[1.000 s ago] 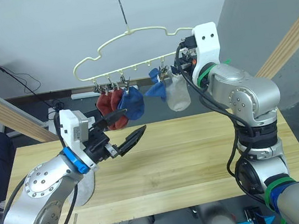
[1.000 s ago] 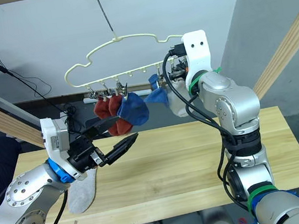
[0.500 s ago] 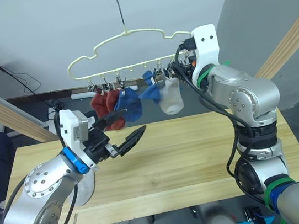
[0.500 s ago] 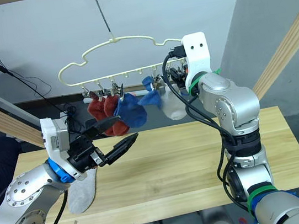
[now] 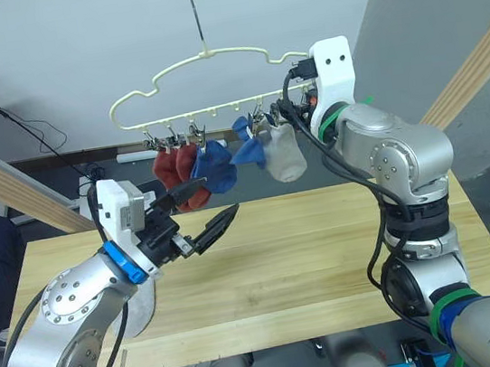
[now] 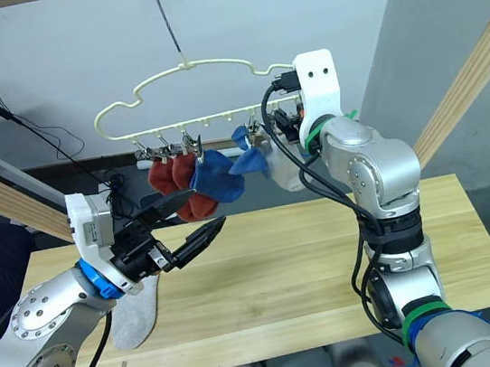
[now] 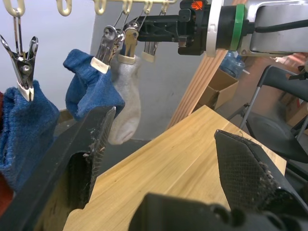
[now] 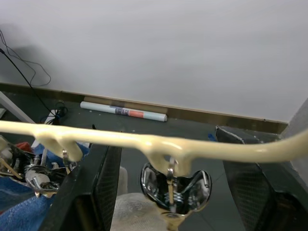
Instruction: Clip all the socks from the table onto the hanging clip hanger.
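Against a white wall, the clip hanger point(image 5: 213, 83) has swung back leftward with five socks clipped, both grippers, left point(image 5: 204, 217) and right point(image 8: 168, 192), spread empty, one grey sock point(image 6: 135, 313) remaining at the table's point(image 5: 328, 254) left edge.

Five socks point(image 5: 214, 168) hang clipped on the yellow hanger point(image 5: 204, 84) beside the right pincer point(image 5: 294, 108); one grey sock point(image 6: 135, 313) lies on the tabletop point(image 5: 309, 247) under the left arm.

White wall point(image 5: 71, 53), dark floor point(image 8: 192, 130), slanted wooden beams point(image 5: 475, 69).
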`<control>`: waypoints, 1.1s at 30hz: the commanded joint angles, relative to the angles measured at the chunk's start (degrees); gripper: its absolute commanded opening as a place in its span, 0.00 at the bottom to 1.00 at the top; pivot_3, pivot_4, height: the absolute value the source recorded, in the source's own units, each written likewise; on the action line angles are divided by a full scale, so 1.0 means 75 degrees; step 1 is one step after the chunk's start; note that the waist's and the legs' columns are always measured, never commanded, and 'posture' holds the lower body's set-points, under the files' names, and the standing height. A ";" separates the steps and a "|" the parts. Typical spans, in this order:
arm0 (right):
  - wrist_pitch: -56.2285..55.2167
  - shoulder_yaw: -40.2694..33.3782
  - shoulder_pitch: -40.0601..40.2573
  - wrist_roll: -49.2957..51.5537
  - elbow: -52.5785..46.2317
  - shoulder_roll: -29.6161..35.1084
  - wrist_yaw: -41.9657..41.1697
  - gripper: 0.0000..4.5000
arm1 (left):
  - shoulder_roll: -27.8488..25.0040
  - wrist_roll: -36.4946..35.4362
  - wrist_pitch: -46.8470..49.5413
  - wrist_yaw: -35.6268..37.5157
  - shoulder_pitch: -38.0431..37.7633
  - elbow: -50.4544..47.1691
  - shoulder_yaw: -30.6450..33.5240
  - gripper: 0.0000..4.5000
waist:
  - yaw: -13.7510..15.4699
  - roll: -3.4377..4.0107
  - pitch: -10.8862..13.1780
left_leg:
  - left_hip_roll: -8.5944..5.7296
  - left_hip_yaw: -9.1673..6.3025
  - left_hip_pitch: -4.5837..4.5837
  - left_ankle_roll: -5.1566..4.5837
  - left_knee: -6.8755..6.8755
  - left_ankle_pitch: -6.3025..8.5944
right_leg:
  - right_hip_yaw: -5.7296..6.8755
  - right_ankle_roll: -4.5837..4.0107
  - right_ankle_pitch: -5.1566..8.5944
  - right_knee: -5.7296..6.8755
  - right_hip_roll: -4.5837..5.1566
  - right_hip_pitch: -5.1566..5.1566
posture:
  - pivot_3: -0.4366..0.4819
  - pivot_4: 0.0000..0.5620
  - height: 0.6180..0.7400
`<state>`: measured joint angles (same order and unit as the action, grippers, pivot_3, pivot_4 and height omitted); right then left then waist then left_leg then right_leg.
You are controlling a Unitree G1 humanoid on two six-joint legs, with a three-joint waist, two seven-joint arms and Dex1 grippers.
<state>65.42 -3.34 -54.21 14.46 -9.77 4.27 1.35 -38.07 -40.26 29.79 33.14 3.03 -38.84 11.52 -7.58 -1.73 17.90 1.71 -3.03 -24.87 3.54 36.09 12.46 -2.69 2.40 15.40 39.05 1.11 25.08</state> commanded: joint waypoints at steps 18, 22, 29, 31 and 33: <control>-0.0307 -0.0105 -0.0101 -0.0305 -0.0121 -0.0029 0.0059 0.13 | 0.0014 0.0051 -0.0081 -0.0055 0.0018 -0.0369 -0.0040 0.85 | 0.0033 0.0000 -0.0001 | 0.0000 -0.0001 0.0000 0.0000 0.0001 0.0000 | 0.0001 0.0000 0.0000 0.0001 0.0000 -0.0001 | 0.33 0.57 1.00; -0.0305 -0.0122 -0.0108 -0.0304 -0.0114 -0.0045 0.0069 0.13 | 0.0014 0.0052 -0.0076 -0.0060 0.0037 -0.0362 -0.0046 0.85 | 0.0053 0.0000 -0.0001 | 0.0000 -0.0001 0.0000 0.0000 0.0001 0.0000 | 0.0001 0.0000 0.0000 0.0001 0.0000 0.0000 | 0.33 0.57 1.00; -0.0319 -0.0100 -0.0118 -0.0314 -0.0107 -0.0006 0.0040 0.13 | 0.0000 -0.0040 0.0154 -0.0331 -0.0234 -0.0348 0.0249 0.85 | 0.0110 0.0000 -0.0001 | 0.0000 -0.0001 0.0000 0.0000 0.0001 0.0000 | 0.0001 -0.0001 0.0000 0.0001 0.0000 0.0000 | 0.34 0.58 1.00; -0.0306 -0.0117 -0.0129 -0.0303 -0.0123 -0.0006 0.0037 0.13 | -0.0016 0.0069 0.0422 -0.0689 -0.0462 -0.0228 0.0444 0.85 | 0.0112 0.0000 -0.0001 | 0.0001 -0.0001 0.0000 0.0000 0.0001 0.0000 | 0.0000 -0.0001 0.0000 0.0001 0.0000 0.0000 | 0.34 0.58 1.00; -0.0302 -0.0118 -0.0144 -0.0301 -0.0128 -0.0002 0.0033 0.13 | -0.0042 -0.0011 0.0803 -0.0962 -0.0607 -0.0042 0.0600 0.85 | 0.0130 0.0000 0.0000 | 0.0002 -0.0002 0.0000 0.0000 0.0001 0.0000 | 0.0001 -0.0001 0.0000 0.0001 0.0000 0.0001 | 0.35 0.58 1.00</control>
<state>63.97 -3.38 -54.68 12.42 -8.66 4.11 1.54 -38.10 -40.11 34.09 27.73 -0.99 -38.57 13.98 -6.60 -1.73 17.89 1.73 -3.06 -24.86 3.53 36.09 12.46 -2.66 2.39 15.40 39.07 1.11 25.09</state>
